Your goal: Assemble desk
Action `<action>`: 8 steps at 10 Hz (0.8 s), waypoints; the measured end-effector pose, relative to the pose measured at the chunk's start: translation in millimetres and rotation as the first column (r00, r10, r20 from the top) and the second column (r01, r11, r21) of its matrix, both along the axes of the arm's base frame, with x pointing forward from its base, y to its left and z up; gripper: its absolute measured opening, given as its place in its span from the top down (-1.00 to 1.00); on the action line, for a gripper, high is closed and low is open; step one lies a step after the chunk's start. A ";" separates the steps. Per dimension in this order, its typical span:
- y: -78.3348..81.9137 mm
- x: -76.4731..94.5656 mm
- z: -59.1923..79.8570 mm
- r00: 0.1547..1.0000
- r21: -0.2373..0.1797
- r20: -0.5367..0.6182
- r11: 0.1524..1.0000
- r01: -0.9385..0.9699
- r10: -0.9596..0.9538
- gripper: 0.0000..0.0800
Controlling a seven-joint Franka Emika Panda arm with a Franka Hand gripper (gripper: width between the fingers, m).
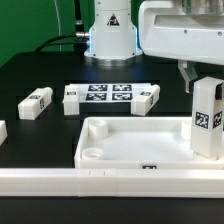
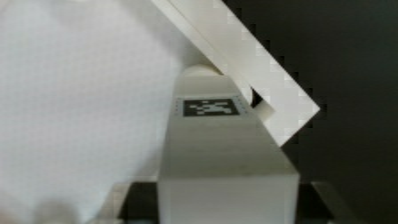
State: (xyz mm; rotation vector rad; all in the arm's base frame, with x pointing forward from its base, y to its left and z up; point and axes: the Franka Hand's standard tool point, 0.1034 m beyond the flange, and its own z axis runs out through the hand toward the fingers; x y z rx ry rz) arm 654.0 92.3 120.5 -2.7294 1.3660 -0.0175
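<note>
The white tray-like tabletop [image 1: 130, 140] lies with its raised rim up and a round socket [image 1: 90, 155] at its near-left corner. My gripper [image 1: 203, 85] is shut on a white block leg [image 1: 207, 120]. It holds the leg upright at the tabletop's corner on the exterior view's right, tag facing the camera. In the wrist view the leg [image 2: 222, 150] runs between my dark fingers [image 2: 143, 200], and its far end is at the tabletop's rim corner [image 2: 249, 60]. The socket under the leg is hidden.
Three loose white legs [image 1: 36, 102] [image 1: 71, 99] [image 1: 147, 97] lie behind the tabletop, two of them flanking the marker board [image 1: 108, 95]. Another white part [image 1: 2, 130] shows at the left edge. A long white rail [image 1: 100, 182] runs along the front. The robot base [image 1: 110, 35] stands behind.
</note>
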 end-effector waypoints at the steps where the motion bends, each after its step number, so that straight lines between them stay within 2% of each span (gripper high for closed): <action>1: 0.9 -0.2 -0.2 0.995 0.005 -0.008 0.995 0.099 -0.099 0.27; 2: 2.5 -0.4 0.0 0.991 0.006 -0.011 0.991 0.134 -0.134 0.27; 4: 2.7 -0.4 -0.1 0.997 0.003 -0.006 0.997 0.081 -0.081 0.27; 5: 3.3 -0.5 -0.1 0.997 0.003 -0.006 0.997 0.078 -0.078 -0.19; 6: 4.2 -0.5 0.1 1.000 0.000 -0.002 1.000 0.014 -0.014 -0.47; 7: 4.8 -0.7 0.1 0.996 -0.010 0.006 0.996 -0.092 0.092 -0.47; 8: 6.8 -1.1 -0.1 0.977 -0.019 0.012 0.977 -0.214 0.214 -0.59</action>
